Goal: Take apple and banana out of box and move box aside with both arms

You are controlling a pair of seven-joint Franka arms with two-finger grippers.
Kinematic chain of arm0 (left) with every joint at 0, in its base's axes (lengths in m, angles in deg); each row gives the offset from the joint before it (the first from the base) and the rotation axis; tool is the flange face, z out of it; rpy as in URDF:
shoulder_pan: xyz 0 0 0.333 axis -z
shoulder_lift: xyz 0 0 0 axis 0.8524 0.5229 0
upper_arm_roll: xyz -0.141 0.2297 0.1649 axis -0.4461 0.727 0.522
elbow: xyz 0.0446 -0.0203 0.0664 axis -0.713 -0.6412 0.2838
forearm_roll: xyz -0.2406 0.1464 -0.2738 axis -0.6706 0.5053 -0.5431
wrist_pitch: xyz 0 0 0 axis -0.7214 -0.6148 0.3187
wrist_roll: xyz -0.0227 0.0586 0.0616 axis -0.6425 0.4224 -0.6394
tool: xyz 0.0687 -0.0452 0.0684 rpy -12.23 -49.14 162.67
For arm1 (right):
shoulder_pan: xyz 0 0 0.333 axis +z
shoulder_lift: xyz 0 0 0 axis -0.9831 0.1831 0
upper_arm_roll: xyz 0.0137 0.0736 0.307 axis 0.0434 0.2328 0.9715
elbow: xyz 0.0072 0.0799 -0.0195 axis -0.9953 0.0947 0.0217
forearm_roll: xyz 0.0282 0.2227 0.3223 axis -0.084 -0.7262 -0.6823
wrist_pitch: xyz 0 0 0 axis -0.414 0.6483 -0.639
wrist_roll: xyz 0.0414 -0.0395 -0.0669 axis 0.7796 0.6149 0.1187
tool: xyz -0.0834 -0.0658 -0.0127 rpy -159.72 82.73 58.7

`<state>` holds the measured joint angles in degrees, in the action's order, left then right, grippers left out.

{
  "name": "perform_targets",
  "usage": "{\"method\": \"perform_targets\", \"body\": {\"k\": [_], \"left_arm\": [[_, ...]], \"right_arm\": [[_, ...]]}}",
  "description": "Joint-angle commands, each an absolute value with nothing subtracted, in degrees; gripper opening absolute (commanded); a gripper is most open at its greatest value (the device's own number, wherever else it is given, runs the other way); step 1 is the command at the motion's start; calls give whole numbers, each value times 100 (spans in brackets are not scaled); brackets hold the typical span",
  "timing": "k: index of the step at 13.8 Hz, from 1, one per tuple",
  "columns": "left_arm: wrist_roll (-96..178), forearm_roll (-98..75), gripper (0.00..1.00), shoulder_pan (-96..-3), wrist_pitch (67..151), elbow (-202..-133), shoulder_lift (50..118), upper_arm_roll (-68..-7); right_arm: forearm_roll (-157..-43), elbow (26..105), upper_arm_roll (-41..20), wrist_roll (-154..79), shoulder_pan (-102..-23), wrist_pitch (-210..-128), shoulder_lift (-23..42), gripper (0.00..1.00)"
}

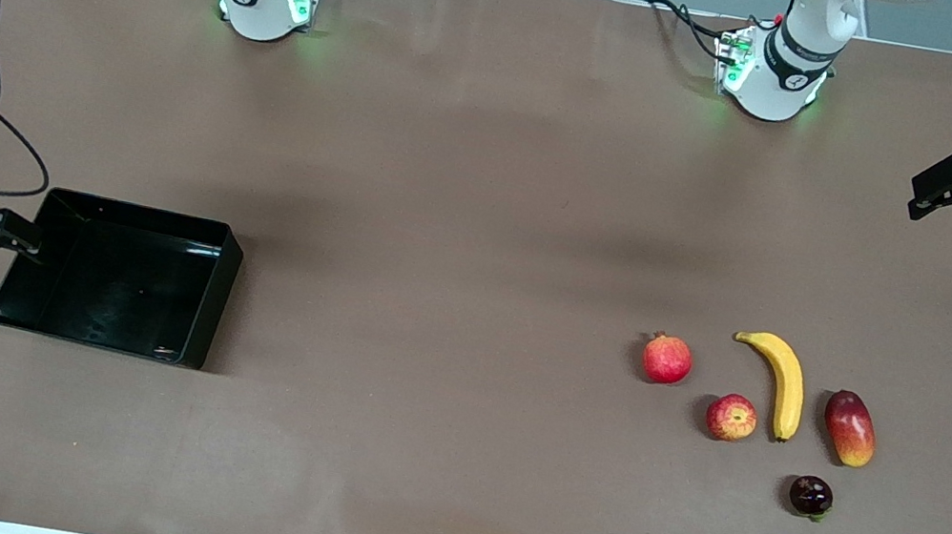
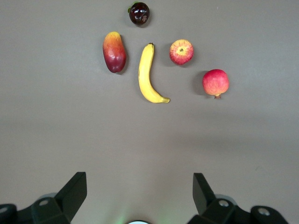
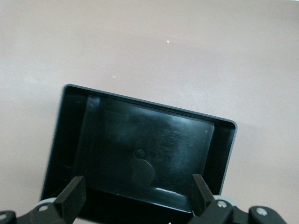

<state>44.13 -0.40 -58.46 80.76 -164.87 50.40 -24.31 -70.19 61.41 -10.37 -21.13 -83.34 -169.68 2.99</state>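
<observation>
The black tray [image 1: 225, 293] lies toward the right arm's end of the table and is empty. My right gripper [image 1: 17, 235] is open, well above the tray's end wall; in the right wrist view [image 3: 136, 192] its fingers stand wide apart above that wall of the tray [image 3: 225, 149]. The banana [image 1: 786, 382] and the small red-yellow apple [image 1: 731, 417] lie side by side toward the left arm's end. My left gripper [image 1: 928, 193] is open and empty, up over bare table. The left wrist view [image 2: 140, 187] shows the banana [image 2: 147, 74] and the apple [image 2: 181, 51] well ahead of it.
A pomegranate [image 1: 667, 359] lies beside the apple, a mango [image 1: 849, 427] beside the banana, and a small dark round fruit [image 1: 810, 496] nearer the front camera. They also show in the left wrist view: pomegranate [image 2: 215, 82], mango [image 2: 114, 51], dark fruit [image 2: 139, 13].
</observation>
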Motion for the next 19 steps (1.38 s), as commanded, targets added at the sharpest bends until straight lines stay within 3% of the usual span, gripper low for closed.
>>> {"method": "perform_targets", "body": {"k": [1, 5, 9, 12, 19], "left_arm": [[4323, -98, 100, -5856, 7893, -16319, 5107, -2409], [4323, -80, 100, -5847, 7876, -16267, 5107, -2409], [4296, -80, 100, -5847, 7779, -16188, 5115, -2409], [4296, -10, 100, -5847, 7674, -16144, 5115, -2409], [4288, -1, 100, -5830, 7586, -16126, 5115, -2435]], "right_arm": [[-6732, 6380, -1071, -2779, -8078, -16536, -252, 100], [-6431, 6179, -1054, -3749, -7769, -15481, -859, 100], [-6422, 5501, -1115, -3758, -7857, -14513, -895, 100], [-6422, 5615, -1106, -3767, -7866, -14293, -1316, 100], [-6422, 5641, -1071, -4215, -7944, -14028, -1624, 100]]}}
